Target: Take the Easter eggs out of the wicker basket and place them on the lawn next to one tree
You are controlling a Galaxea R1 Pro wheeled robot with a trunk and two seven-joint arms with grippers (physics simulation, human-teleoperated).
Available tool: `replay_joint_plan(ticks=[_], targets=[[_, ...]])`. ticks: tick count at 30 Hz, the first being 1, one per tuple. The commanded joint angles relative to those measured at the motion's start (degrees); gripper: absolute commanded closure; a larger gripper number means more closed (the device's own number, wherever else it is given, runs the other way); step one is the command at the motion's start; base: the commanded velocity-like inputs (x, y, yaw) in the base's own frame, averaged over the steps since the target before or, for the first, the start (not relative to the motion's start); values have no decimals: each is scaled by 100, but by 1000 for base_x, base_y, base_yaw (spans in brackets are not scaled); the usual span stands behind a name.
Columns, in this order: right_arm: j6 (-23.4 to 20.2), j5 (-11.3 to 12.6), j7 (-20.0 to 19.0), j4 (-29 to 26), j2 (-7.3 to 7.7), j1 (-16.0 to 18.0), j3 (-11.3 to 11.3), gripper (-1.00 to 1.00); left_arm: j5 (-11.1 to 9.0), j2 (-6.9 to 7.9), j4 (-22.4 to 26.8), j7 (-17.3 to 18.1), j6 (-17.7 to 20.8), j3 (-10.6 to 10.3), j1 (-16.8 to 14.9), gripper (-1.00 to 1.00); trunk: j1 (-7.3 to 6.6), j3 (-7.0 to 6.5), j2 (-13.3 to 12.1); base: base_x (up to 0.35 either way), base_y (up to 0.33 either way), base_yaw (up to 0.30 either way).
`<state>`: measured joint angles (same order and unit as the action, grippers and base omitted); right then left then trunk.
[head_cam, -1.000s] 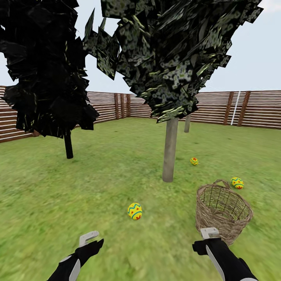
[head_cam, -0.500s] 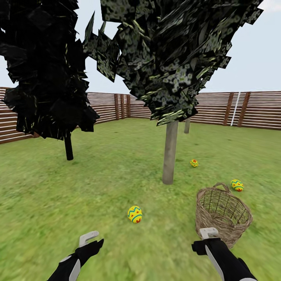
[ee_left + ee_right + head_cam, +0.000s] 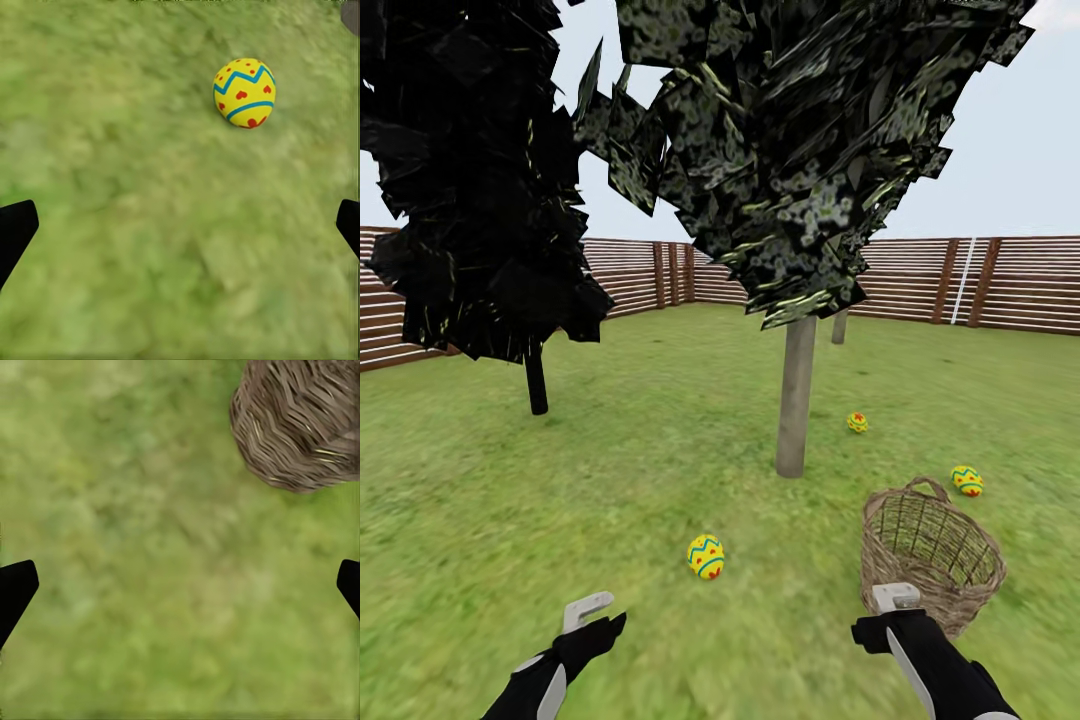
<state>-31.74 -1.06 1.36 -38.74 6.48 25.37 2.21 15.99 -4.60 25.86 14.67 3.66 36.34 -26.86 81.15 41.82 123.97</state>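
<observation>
Fingers of left gripper [image 3: 180,225] and right gripper [image 3: 180,585] spread wide, empty, above lawn [image 3: 660,450].

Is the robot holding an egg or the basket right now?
No, nothing is held. The left gripper and right gripper are both open over lawn. The nearest egg lies on the grass, and the wicker basket stands untouched.

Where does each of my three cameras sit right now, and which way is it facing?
Head view: on the head, facing forward and down over lawn, tree, wicker basket; both forearms show.
Left wrist view: above grass, facing down at an egg; left hand fingertips show. Head shares it.
Right wrist view: facing down; right hand, shared basket.
</observation>
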Motion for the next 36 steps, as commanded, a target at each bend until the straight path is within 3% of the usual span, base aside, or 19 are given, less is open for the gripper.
replay_joint_plan(ticks=[1, 36], targets=[[-34, -9, 14, -8, 4, 2, 24, -100, 35, -7, 17, 49, 38, 49, -4, -100, -24, -12, -38, 0, 0, 0], [-25, -8, -3, 24, -7, 3, 34, -100, 40, -15, -37, 53, 43, 49, -4, -100, -792, -640, -1442, 0, 0, 0]])
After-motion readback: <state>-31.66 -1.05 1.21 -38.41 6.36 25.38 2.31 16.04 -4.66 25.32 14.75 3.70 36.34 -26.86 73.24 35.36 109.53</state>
